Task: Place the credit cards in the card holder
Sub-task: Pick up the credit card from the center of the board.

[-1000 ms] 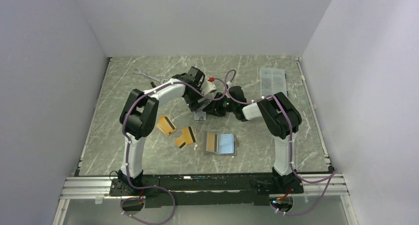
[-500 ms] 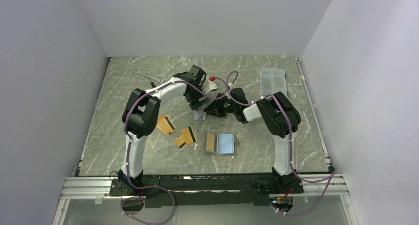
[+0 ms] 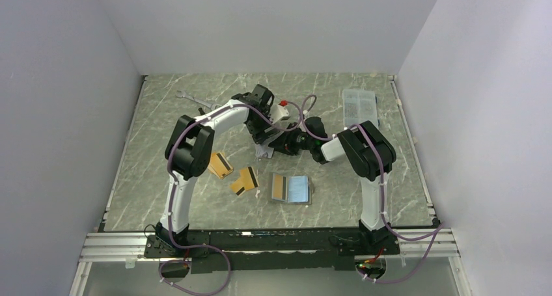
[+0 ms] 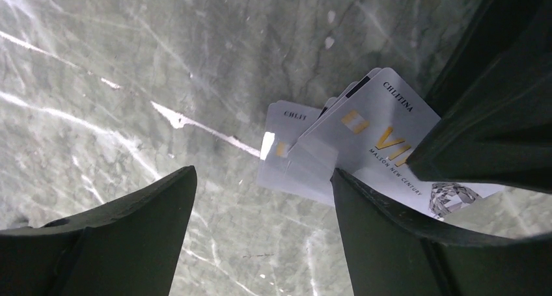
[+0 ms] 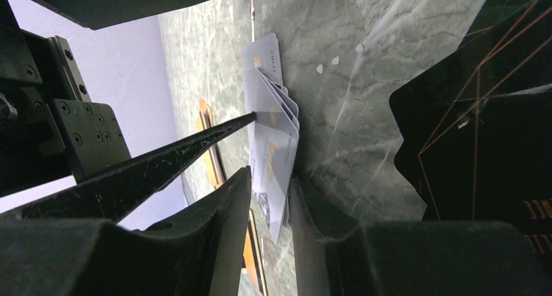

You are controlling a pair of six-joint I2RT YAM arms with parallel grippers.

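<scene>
Right tool (image 5: 272, 185) has its jaws part open around one end of a fan of silver cards (image 4: 364, 140), not yet closed on the stack. The fan sits low at the far middle of the tabletop (image 3: 163, 198), between my two wrists; lying on it or just above it, I can't tell. Left tool (image 4: 262, 179) is spread, a finger to either side of the fan's other end. From the right wrist view one thin fingertip (image 5: 221, 130) sits right at the edge of the top card; touching or not, I can't say. Change over the last second is small: my left wrist has crept a little farther out and toward the right arm, and its jaws have begun to narrow, though they stand wide of the cards yet. The fan sits where it did, and the right tool looks the same. I read this as the left tool lining up to take one card off the fan, not yet a grip. Gold cards (image 3: 220, 165) lie loose in two spots nearer the front, unmoved. The card holder (image 3: 298, 188) lies open just to their right, well apart from the fan, with a pale sleeve on one half and one of the gold cards on the other; slipped in or merely laid there, I can't tell. Something flat and black lies close beside the fan. Task looks early: most cards are outside the holder. Risk as I judge it: two cards coming away together, or the fan slipping as the right tool closes.
</scene>
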